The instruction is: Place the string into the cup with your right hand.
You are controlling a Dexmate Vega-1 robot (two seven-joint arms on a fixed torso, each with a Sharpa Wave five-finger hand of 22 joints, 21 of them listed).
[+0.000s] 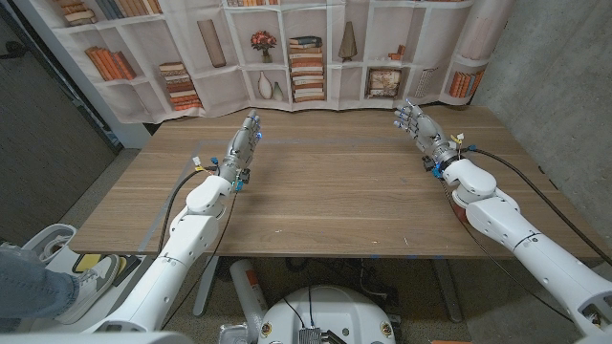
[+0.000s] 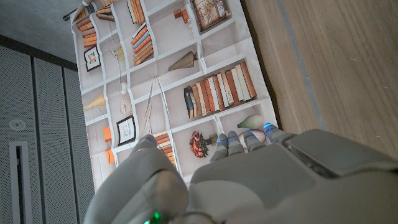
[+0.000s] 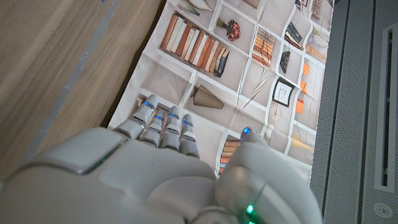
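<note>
My left hand is stretched out over the far left part of the wooden table, fingers straight and holding nothing. My right hand reaches out over the far right part, fingers apart and empty. In the left wrist view the back of my left hand points its fingers toward the bookshelf backdrop. In the right wrist view the back of my right hand points the same way, toward the backdrop. I see no string on the table in any view, but a red cup is partly hidden under my right forearm.
A printed bookshelf backdrop hangs behind the table's far edge. A concrete wall stands at the right. A person's leg and shoe show at the bottom left, beside the table.
</note>
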